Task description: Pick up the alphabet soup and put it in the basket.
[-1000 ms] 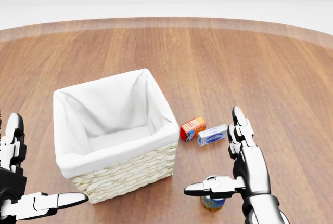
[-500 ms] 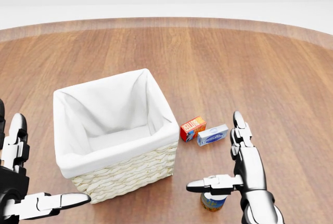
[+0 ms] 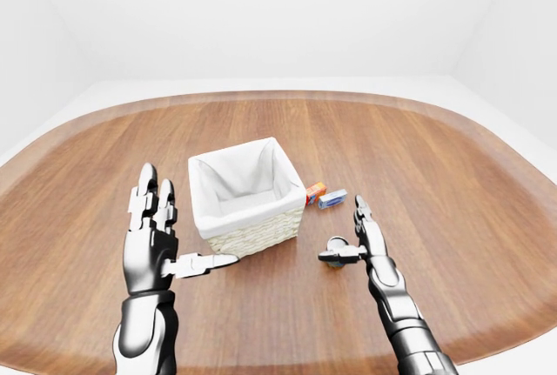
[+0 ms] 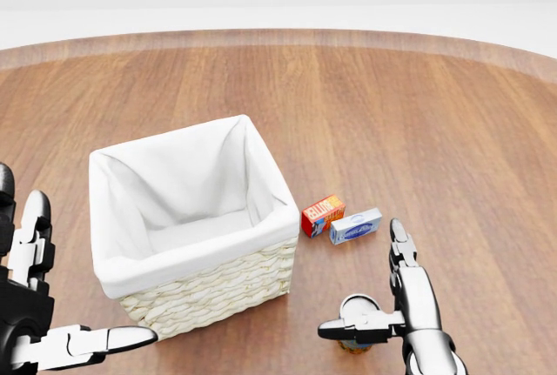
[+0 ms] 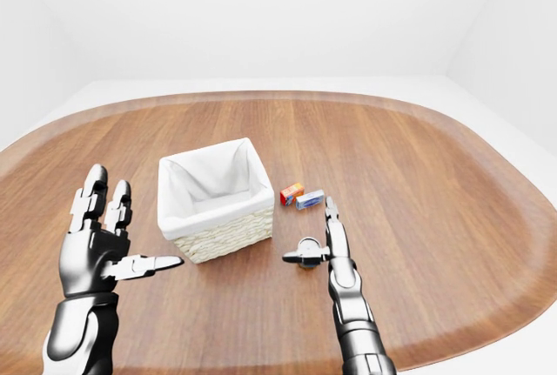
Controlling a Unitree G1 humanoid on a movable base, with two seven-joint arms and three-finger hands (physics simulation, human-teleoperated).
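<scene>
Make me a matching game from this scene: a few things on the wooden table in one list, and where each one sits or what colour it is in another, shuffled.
Things:
1. woven wicker basket with white cloth lining
2. small red and orange box
3. small blue and white box
4. round alphabet soup can

Descriptions (head view):
A. under the thumb of the open right hand
B. largest thing, left of centre, nothing inside
C. close to the basket's right side
D. right of the red box, lying flat

Pairs: 1-B, 2-C, 3-D, 4-A
</scene>
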